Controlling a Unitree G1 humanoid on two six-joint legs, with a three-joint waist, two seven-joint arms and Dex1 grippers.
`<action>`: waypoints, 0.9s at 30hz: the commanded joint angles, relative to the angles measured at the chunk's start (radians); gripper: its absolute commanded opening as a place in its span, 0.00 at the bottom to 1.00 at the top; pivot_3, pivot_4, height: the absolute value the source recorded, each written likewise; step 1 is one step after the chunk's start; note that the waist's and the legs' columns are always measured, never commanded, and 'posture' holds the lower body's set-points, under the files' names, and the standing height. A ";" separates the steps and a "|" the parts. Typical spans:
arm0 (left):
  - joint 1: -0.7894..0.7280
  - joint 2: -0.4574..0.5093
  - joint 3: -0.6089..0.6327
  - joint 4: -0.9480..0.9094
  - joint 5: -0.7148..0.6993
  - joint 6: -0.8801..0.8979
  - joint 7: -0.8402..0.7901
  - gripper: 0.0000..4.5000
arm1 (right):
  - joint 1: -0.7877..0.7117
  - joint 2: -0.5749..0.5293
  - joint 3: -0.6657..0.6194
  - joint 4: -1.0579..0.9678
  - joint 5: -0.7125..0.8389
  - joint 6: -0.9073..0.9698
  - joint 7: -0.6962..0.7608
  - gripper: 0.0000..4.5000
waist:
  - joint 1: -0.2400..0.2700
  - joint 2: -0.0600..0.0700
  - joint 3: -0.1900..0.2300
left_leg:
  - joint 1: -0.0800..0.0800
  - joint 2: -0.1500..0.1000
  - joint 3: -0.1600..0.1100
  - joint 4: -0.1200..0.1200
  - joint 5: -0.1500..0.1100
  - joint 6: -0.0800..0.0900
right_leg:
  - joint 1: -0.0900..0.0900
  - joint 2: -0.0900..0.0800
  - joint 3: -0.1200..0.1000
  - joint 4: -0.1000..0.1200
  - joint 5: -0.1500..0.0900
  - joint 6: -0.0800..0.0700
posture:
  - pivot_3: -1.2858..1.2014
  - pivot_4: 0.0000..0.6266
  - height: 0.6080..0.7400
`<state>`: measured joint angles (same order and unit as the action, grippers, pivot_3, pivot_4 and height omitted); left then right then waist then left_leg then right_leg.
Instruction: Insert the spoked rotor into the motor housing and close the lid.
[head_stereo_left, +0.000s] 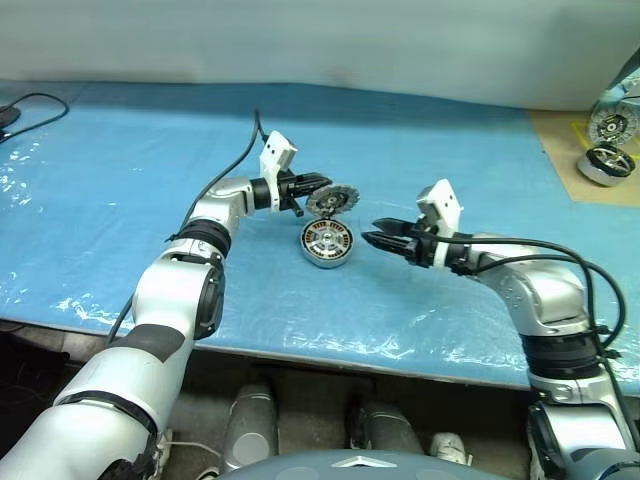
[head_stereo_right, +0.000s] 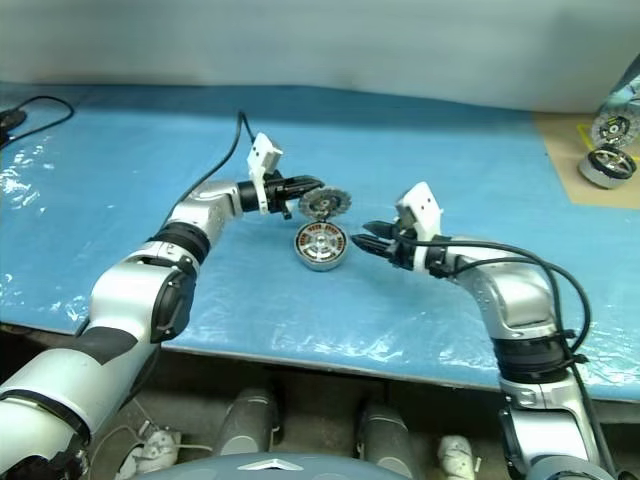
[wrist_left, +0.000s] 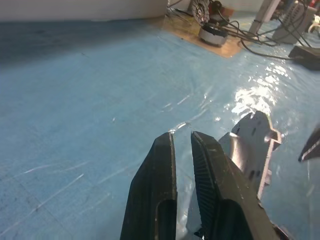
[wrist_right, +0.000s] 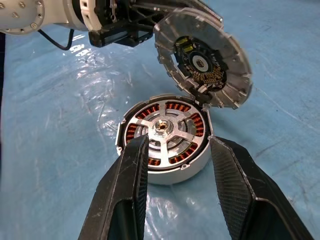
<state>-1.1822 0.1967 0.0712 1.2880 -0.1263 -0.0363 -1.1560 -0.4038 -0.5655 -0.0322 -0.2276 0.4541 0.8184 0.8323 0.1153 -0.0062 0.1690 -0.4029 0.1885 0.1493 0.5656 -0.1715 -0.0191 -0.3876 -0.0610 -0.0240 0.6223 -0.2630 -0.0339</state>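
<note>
Blue plastic-covered table (head_stereo_left: 120, 170), left claw (head_stereo_left: 318, 183) shut behind lid (wrist_right: 202, 57), right claw (wrist_right: 177, 150) open

My left gripper (head_stereo_left: 318, 183) is shut behind the raised lid (head_stereo_left: 332, 201) over the housing (head_stereo_left: 327, 243); right gripper (head_stereo_left: 372, 233) open beside it.

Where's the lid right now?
Mid-table, the lid stands raised on its hinge over the motor housing, with the left gripper at its edge.

No text, label, brand, number or sign can be read anywhere. The lid's (wrist_right: 202, 62) dark centre carries small markings at about 1 o'clock from the housing (wrist_right: 164, 137), too small to make out.
</note>
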 joint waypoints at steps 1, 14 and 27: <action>-0.007 -0.023 -0.044 -0.041 0.035 -0.029 -0.120 0.14 | 0.014 -0.034 -0.043 -0.068 0.046 0.012 0.004 0.45 | 0.009 0.000 0.000 | 0.000 0.000 0.000 0.000 0.000 0.000 | 0.000 0.000 0.000 0.000 0.000 0.000 | 0.52 0.24 1.00; 0.086 0.001 -0.172 -0.048 0.168 -0.162 -0.210 0.14 | -0.006 -0.064 -0.069 -0.080 0.083 0.020 -0.048 0.45 | 0.010 0.000 0.000 | 0.000 0.000 0.000 0.000 0.000 0.000 | 0.000 0.000 0.000 0.000 0.000 0.000 | 0.52 0.24 1.00; 0.130 0.018 -0.086 -0.166 0.048 -0.198 -0.238 0.14 | -0.056 -0.033 -0.003 -0.044 0.055 -0.019 -0.073 0.45 | 0.010 0.002 0.001 | 0.018 0.000 0.001 -0.003 0.001 0.002 | 0.017 -0.002 -0.001 -0.004 -0.003 -0.005 | 0.52 0.24 1.00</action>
<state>-1.0460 0.2094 -0.0563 1.2092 -0.0054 -0.2724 -1.3384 -0.4347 -0.5991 -0.0342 -0.2522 0.5098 0.8242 0.7583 0.1254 -0.0045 0.1701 -0.3861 0.1888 0.1508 0.5624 -0.1706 -0.0172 -0.3710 -0.0634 -0.0245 0.6182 -0.2662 -0.0393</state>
